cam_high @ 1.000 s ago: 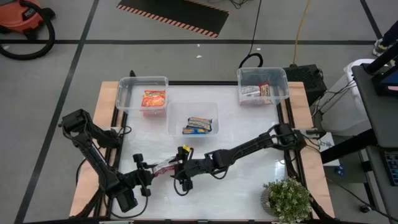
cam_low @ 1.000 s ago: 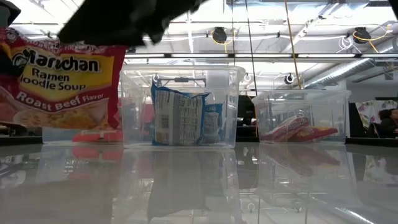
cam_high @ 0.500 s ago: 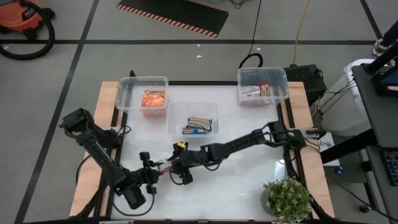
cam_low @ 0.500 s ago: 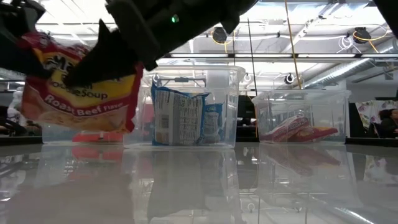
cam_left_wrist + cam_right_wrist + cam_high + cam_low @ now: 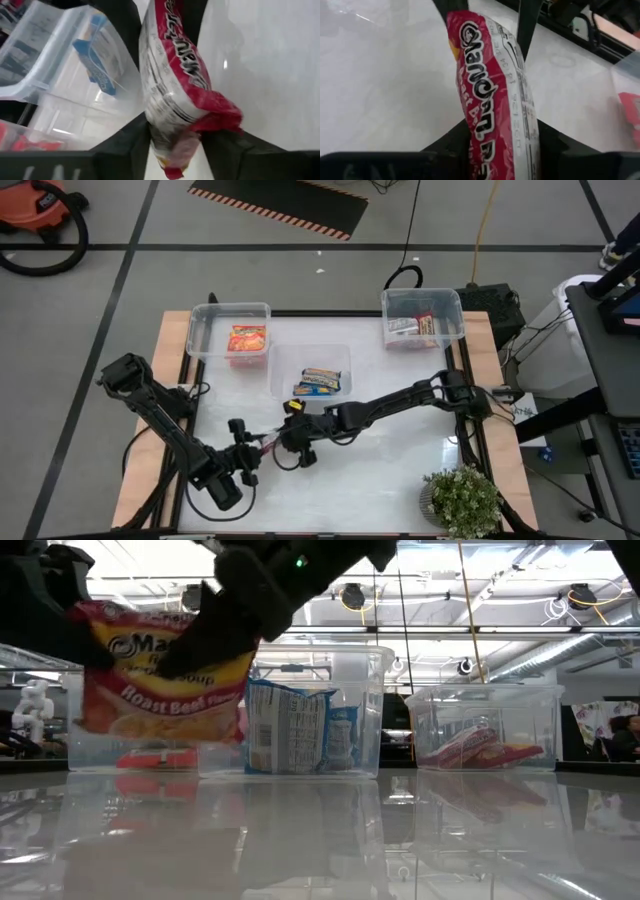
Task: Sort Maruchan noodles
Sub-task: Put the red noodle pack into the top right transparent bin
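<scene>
A red Maruchan roast-beef noodle packet (image 5: pixel 165 670) hangs in the air over the table's near-left part, between my two grippers. My left gripper (image 5: pixel 250 452) is shut on its left end, and my right gripper (image 5: pixel 292 442) is shut on its right end. In the low view the packet stands on edge with its printed face toward the camera, tilted a little. Another red-orange packet (image 5: pixel 247 338) lies in the far-left bin (image 5: pixel 200 330). Blue packets (image 5: pixel 322 381) lie in the middle bin (image 5: pixel 285 370), and further packets (image 5: pixel 415 326) in the far-right bin (image 5: pixel 450 315). My left gripper pinches the packet's crimped left end (image 5: pixel 180 142) between its two fingers (image 5: pixel 131 145), which press on the two flat faces. They come slanting down from the table's left. The packet is lifted clear of the table. My right gripper pinches the packet's right end (image 5: pixel 502 142) between its two fingers (image 5: pixel 451 145), one on each flat face. They come from the table's right, slanting down. The packet stretches away from them toward the left gripper, clear of the table.
Three clear plastic bins stand along the far half of the table. A potted plant (image 5: pixel 462 502) sits at the near right corner. The white tabletop (image 5: pixel 380 480) lies bare between the plant and the arms.
My right gripper has gone a little toward the table's far edge, reached the packet's free end and shut on it. My left gripper has gone a little toward the right and far edges with the packet, which has tilted and stays clear of the table.
</scene>
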You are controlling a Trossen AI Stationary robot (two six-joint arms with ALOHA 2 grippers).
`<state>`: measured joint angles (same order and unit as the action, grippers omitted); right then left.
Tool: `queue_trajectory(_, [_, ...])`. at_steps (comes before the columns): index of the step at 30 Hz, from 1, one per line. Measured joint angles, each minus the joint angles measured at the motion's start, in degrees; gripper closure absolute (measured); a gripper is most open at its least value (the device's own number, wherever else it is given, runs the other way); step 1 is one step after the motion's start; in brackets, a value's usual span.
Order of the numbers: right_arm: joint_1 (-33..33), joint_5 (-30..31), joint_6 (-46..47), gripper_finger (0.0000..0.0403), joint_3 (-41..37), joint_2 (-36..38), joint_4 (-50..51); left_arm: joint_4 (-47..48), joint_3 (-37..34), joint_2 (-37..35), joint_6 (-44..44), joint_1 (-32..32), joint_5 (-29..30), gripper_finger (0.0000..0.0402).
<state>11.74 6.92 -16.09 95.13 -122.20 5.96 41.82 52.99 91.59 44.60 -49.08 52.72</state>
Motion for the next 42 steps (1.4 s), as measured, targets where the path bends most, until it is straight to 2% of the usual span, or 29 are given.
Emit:
queue_trajectory(5, [-0.47,0.98,-0.19,0.0281,0.00,2.85,6.20,0.01,0.00,-2.49,-1.84,1.15,4.01,0.0173])
queue_trajectory(10, [-1.48,0.90,2.43,0.0282,-0.02,6.50,14.67,-2.24,0.00,-8.76,-8.42,2.98,4.27,0.0125])
queue_trajectory(17, [-2.44,1.23,5.35,0.0282,-0.02,16.25,27.19,-2.75,0.04,-18.95,-14.08,3.57,4.37,0.0119])
queue_trajectory(25, [-5.11,9.72,1.60,0.0282,-0.02,32.18,36.53,-2.56,0.04,-25.08,-16.13,4.15,4.37,0.0119])
queue_trajectory(31, [-12.75,11.05,-2.23,0.0282,0.00,43.26,40.36,-2.50,0.04,-24.64,-15.96,4.11,4.26,0.0119])
queue_trajectory(36, [-22.95,14.07,-6.03,0.0282,0.00,48.92,41.15,-2.49,0.04,-24.51,-15.52,4.11,4.09,0.0119])
queue_trajectory(42, [-36.30,7.64,-8.66,0.0282,0.04,50.53,45.37,-2.51,0.04,-24.48,-15.82,4.17,4.10,0.0119])
